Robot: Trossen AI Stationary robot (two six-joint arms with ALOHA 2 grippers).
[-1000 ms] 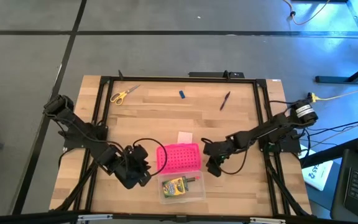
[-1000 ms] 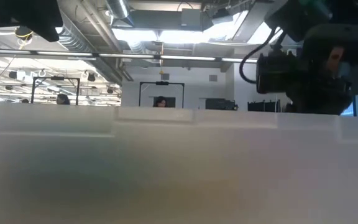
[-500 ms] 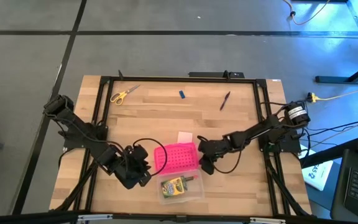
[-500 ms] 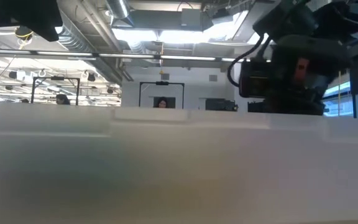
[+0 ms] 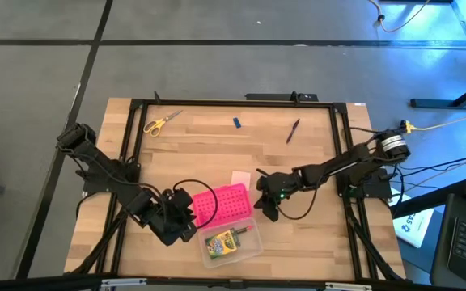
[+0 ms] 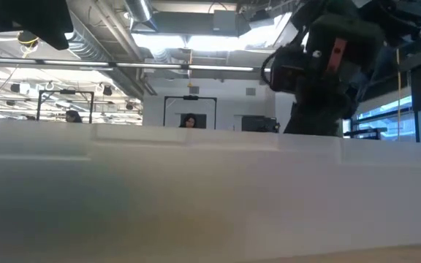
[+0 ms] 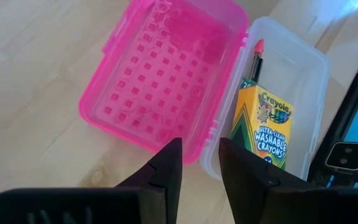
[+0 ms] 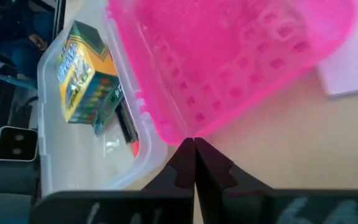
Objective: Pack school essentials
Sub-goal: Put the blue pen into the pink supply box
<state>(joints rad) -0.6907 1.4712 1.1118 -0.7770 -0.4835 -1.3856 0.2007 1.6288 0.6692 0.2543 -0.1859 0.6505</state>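
Observation:
An open box lies flat near the table's front: its bright pink dotted half (image 5: 221,202) and its clear half (image 5: 247,250), which holds a yellow-green crayon box (image 5: 226,241) and a red-tipped marker (image 7: 257,56). My right gripper (image 5: 264,208) is shut at the pink half's right corner. My left gripper (image 5: 188,220) stands open at the box's left end. Yellow-handled scissors (image 5: 162,122), a blue piece (image 5: 237,123) and a pen (image 5: 294,130) lie at the far edge, and a pale pink pad (image 5: 241,178) lies mid-table. My right gripper pushes the pink half's corner rim (image 8: 188,135) with its shut fingertips (image 8: 185,155). It comes slanting down from the table's right. The box stays flat on the table. My left gripper: I cannot tell whether its fingers (image 7: 166,168) touch the rim between them.
A black frame (image 5: 217,103) runs around the tabletop. In the low view the box's blurred pale wall (image 6: 196,197) fills the foreground, with my right arm (image 6: 320,66) above it. People show far back in the room.
My right gripper has gone toward the table's left, staying shut, and has tipped its wrist. The box has slid left and turned on the table: its left end now lies nearer to my left gripper's fingers, and the clear half has swung askew.

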